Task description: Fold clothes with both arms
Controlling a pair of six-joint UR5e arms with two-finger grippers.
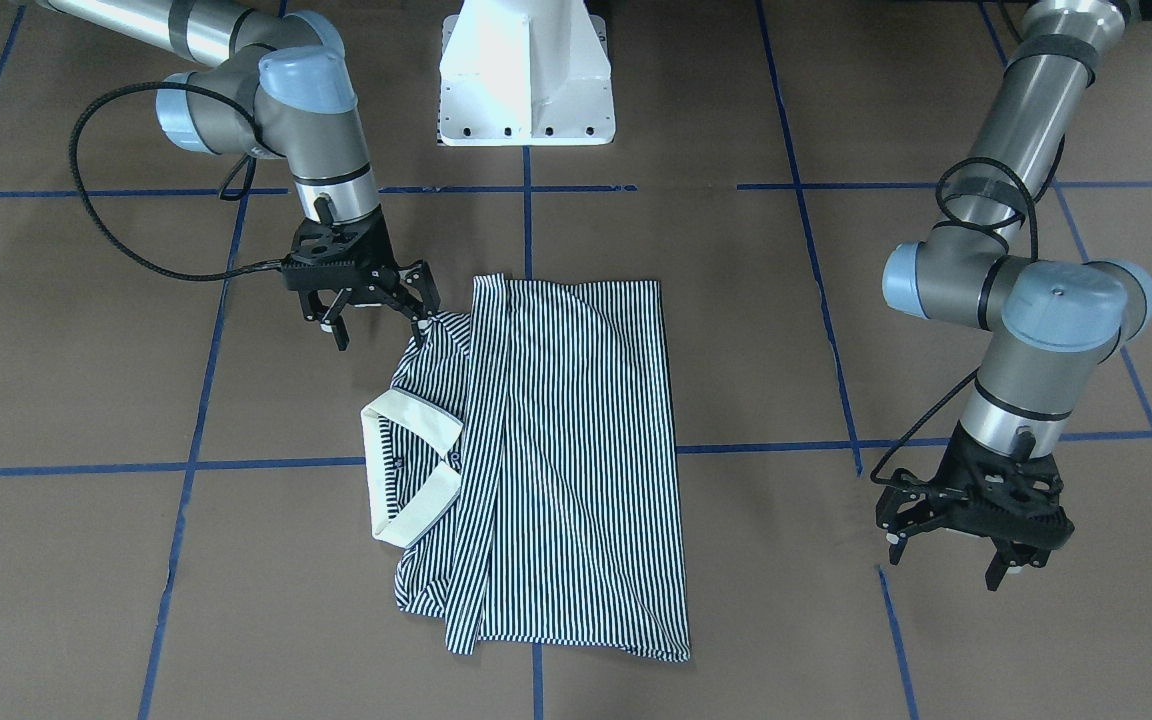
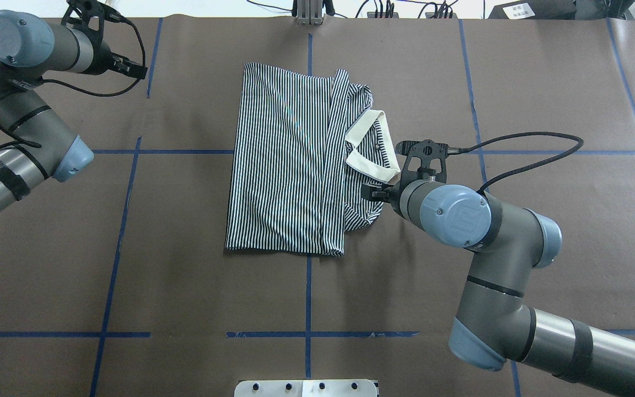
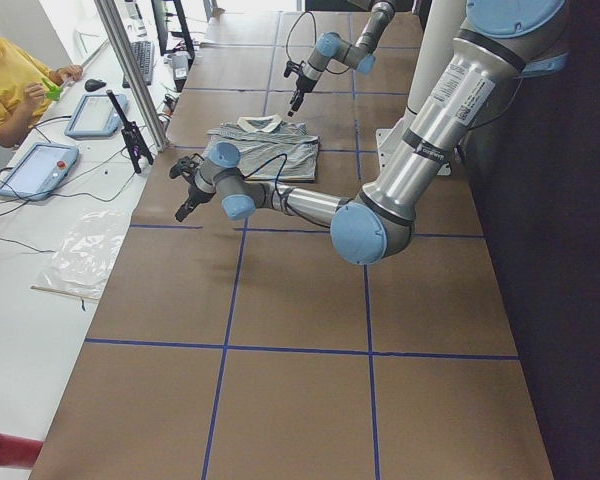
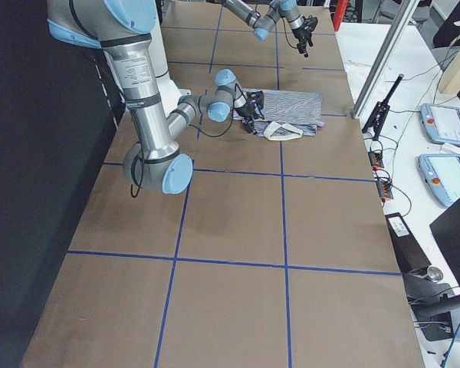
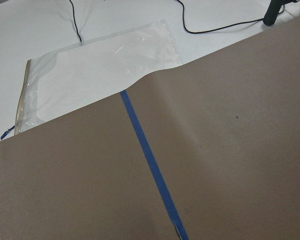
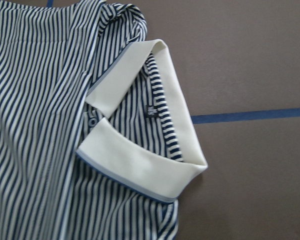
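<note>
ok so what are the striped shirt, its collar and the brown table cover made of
Shirt: soft matte knit fabric, perhaps cotton; it drapes and creases loosely. Collar: thicker cream knit with a pale blue underside edge, holding a firm fold. Table cover: looks like matte brown paper; its edge lifts in a stiff wave.

Out past the left gripper I see a clear plastic bag lying on the white bench, just off the brown table cover with its blue tape lines. Farther out on that side sit two tablets and a person in yellow.
</note>
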